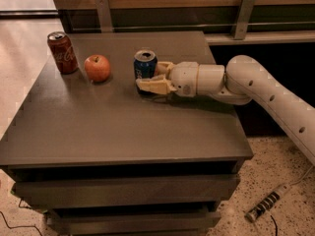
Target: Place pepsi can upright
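The pepsi can (145,65) stood upright on the table (113,127), near the apple (97,68), on its right in the view; the gripper (150,76) lay beyond it from the apple, clasping the pepsi can sideways, one finger before it, one behind; the red cola can (62,52) stood upright on the apple's other side

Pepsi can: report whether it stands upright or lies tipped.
Upright: the pepsi can stands on its base on the table, silver top facing up. The gripper is close at its lower side.
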Robot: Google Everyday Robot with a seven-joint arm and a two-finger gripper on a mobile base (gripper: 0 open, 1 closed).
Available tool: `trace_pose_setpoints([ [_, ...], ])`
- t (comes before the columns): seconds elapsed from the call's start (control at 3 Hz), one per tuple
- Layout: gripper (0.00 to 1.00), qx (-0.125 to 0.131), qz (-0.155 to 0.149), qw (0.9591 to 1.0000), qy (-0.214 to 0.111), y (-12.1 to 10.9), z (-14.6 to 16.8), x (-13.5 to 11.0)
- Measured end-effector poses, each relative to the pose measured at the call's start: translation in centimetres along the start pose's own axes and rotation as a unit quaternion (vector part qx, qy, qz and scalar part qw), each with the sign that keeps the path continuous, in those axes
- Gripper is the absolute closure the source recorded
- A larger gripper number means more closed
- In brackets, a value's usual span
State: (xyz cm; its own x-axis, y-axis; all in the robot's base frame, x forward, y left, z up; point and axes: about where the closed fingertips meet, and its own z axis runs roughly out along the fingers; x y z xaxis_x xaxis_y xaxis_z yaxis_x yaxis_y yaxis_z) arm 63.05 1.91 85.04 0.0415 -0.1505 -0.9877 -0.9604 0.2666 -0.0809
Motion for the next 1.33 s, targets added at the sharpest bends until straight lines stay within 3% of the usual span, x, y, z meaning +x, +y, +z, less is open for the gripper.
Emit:
trace_pose_setpoints([
  [1.0, 0.15, 0.0, 0.0, 1.0, 0.0, 0.01, 0.01, -0.12],
  [1.33, 0.0, -0.003, 0.0, 1.0, 0.0, 0.14, 0.25, -0.18],
])
